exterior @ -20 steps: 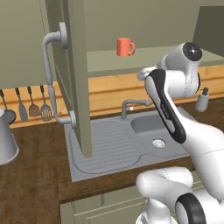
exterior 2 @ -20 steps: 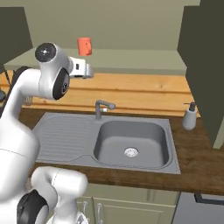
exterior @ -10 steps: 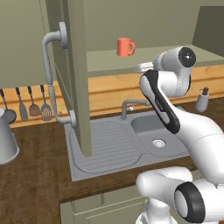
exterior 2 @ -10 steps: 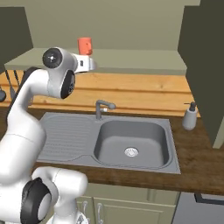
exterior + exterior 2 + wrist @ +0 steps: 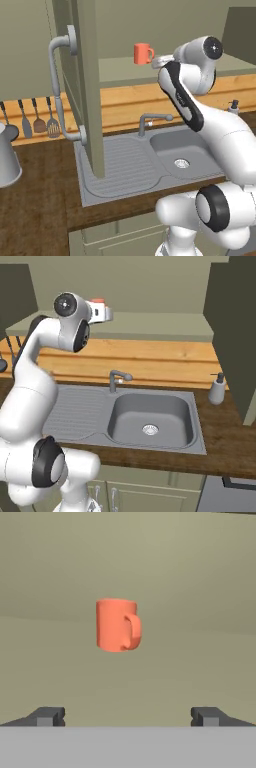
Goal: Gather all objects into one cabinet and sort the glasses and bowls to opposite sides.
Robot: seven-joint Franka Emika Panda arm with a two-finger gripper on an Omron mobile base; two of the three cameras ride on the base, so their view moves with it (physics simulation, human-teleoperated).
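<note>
A coral-orange mug (image 5: 117, 624) stands upright on the shelf of the open olive-green cabinet (image 5: 120, 70), its handle turned to the right in the hand view. My gripper (image 5: 127, 714) is open and level with the mug, a short way in front of it, with nothing between its fingers. From the left base view, the mug (image 5: 143, 53) sits just left of the gripper (image 5: 157, 61). In the right base view only a red sliver of the mug (image 5: 98, 301) shows above the hand. The cabinet door (image 5: 87, 75) with its long pale handle (image 5: 57, 85) stands swung open at the left.
Below the cabinet run a wooden counter, a grey sink (image 5: 182, 150) with a faucet (image 5: 150, 121) and a drainboard. A soap dispenser (image 5: 217, 388) stands at the sink's right. A grey metal pot (image 5: 7, 160) and hanging utensils (image 5: 37, 120) are far left. Another open door (image 5: 235, 331) hangs at right.
The hand has risen from counter-backsplash height to shelf height and come closer to the mug. The mug has not moved, and the jaws stayed open.
</note>
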